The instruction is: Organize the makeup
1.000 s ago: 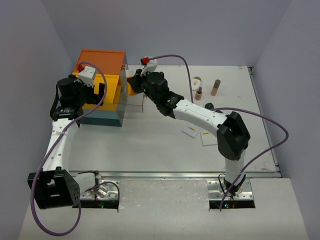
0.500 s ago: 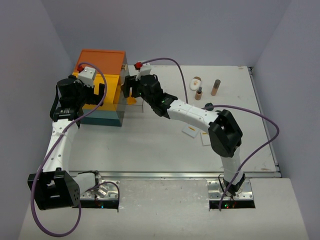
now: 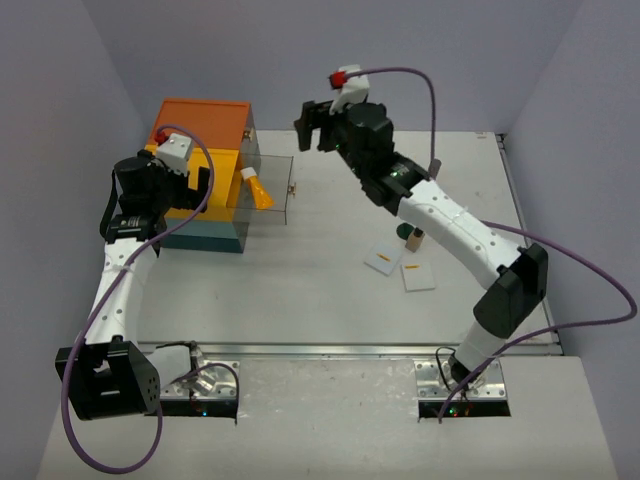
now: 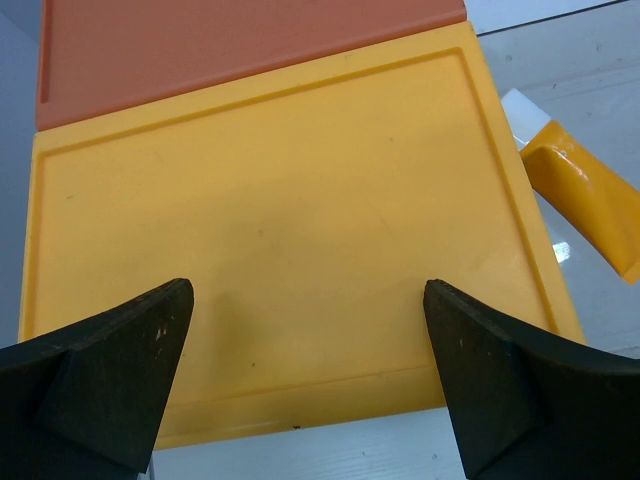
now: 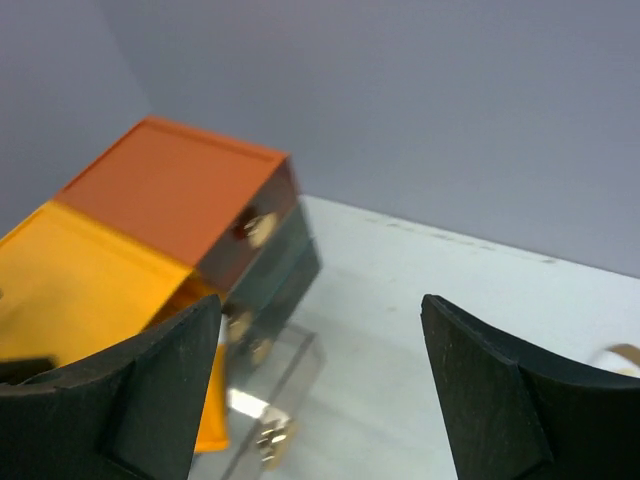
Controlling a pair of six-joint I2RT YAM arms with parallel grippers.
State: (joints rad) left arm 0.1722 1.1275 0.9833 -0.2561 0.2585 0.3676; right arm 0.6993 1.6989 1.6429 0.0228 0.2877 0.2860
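The orange tube (image 3: 258,190) lies inside the clear drawer (image 3: 280,195) that is pulled out of the drawer box (image 3: 200,120) on its 3 o'clock side. In the top view its long axis runs from the white cap at about 11 o'clock down to its tail at about 5 o'clock. The left pincer (image 3: 205,183) hangs over the box's yellow tier with its jaws well apart and nothing between them. From there the tube sits close by at 3 o'clock, and the left wrist view shows it at the right edge, just off the yellow surface. The right pincer (image 3: 308,125) is raised at about 1 o'clock from the drawer, also spread wide and empty, and faces the box. The rest of the makeup is on the table (image 3: 300,300), well apart from the box. There are two white packets (image 3: 382,260) near the middle, and just beyond them a dark green disc (image 3: 403,232) and a tan bottle (image 3: 416,240), both half hidden beside the right forearm. These lie at roughly 5 o'clock from the right pincer and far from the left one. The right arm therefore looks the natural one to fetch them, while the left is better placed for the drawer.
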